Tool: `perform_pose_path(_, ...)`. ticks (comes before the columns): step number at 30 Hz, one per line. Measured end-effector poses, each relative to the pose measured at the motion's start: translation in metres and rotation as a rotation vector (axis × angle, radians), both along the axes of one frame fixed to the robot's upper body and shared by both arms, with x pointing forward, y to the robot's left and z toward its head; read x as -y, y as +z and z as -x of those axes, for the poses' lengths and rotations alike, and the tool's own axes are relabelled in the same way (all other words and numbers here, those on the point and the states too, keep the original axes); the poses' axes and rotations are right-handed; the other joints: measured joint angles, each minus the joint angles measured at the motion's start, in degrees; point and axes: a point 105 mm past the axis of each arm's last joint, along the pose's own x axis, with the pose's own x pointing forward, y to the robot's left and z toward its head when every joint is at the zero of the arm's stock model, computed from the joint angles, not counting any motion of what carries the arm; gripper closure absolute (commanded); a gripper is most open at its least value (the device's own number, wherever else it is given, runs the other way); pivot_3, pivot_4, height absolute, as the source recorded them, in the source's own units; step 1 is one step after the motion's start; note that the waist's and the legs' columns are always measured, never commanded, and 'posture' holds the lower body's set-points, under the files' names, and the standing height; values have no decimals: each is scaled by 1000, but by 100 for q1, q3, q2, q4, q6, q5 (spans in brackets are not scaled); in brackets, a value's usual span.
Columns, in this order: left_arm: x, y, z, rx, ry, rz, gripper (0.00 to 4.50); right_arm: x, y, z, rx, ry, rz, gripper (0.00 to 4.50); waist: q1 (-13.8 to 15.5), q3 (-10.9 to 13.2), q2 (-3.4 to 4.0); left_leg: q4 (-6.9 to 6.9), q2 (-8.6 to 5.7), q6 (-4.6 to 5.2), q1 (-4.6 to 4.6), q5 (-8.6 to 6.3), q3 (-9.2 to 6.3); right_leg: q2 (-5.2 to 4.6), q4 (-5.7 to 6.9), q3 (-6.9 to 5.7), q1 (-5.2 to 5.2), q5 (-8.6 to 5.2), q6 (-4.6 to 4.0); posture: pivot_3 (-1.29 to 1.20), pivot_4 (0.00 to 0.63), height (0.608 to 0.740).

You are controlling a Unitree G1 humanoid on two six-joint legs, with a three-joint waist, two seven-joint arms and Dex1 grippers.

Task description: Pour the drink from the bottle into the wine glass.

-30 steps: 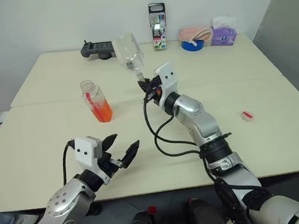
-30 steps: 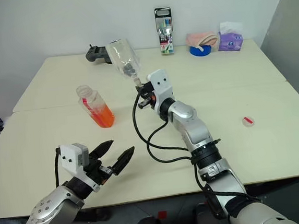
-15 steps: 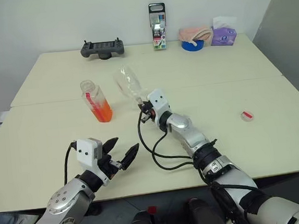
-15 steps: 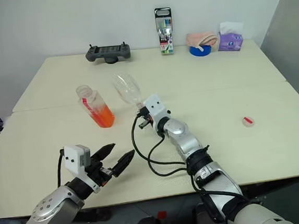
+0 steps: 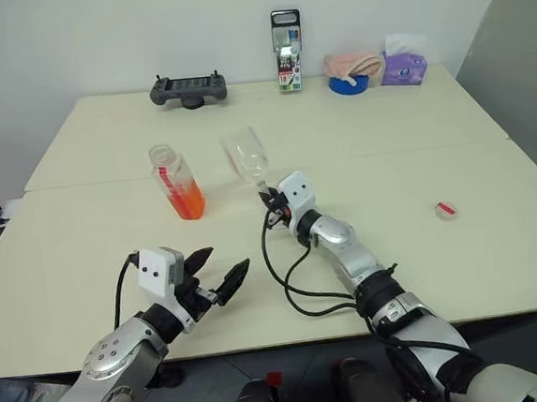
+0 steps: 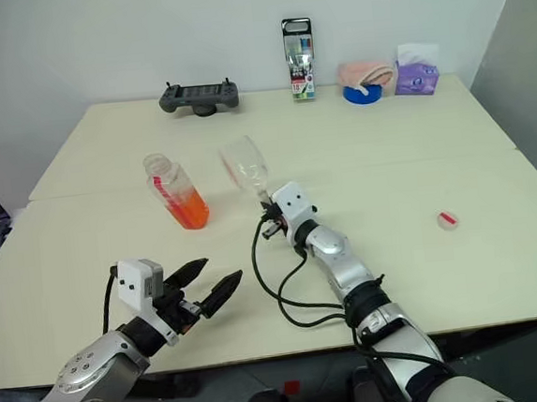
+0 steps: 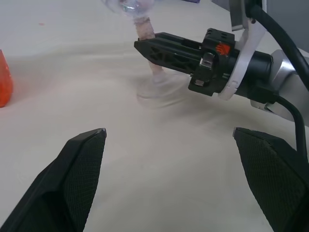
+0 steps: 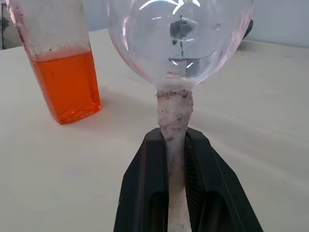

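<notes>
1. Cream tabletop (image 5: 84, 245) fills most of my head view, with a pale wall behind it and a seam running across the middle.
2. Nearest me, at lower left of the frame, my left gripper (image 5: 217, 274) hangs just above the table with its two black fingers spread wide and nothing between them.
3. Just right of centre, my right gripper (image 5: 270, 199) has its fingers pressed together on the tape-wrapped stem of the clear stemmed wine glass (image 5: 247, 155); the wrist view shows that stem pinched between the pads.
4. That glass leans towards the upper left, bowl empty, its round foot (image 7: 157, 94) at the tabletop.
5. Left of the glass, well apart from it, stands the small clear squarish plastic bottle (image 5: 175, 179) with a red label strip, upright and uncapped.
6. Bright orange translucent drink (image 5: 187, 201) fills roughly its lower half.
7. Right of centre lies a small white-and-red cap (image 5: 444, 208).
8. Along the far edge sit a dark handheld controller (image 5: 187, 87), a tall marker pack (image 5: 285, 38), a blue tape roll (image 5: 347, 83) and a purple tissue pack (image 5: 402, 64).
</notes>
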Motion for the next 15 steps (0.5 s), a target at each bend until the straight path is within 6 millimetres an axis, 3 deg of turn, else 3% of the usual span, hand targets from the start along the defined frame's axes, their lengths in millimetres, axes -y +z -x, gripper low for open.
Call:
perform_pose_path(6, -2, -1, -1, -6, -1, -11, 0, 16, -9, 9, -19, 48, 43, 4338, 23, -6, 0, -5, 2, -2, 48, -3, 1, -1, -3, 0, 44, -27, -23, 0, 150, 740)
perform_pose_path(15, -3, -1, -2, -6, 0, -15, 0, 18, -15, 15, -86, 107, 89, 4338, -3, -47, -6, -13, 7, -6, 60, -6, 2, 3, -1, 0, 48, -30, -23, 0, 150, 740)
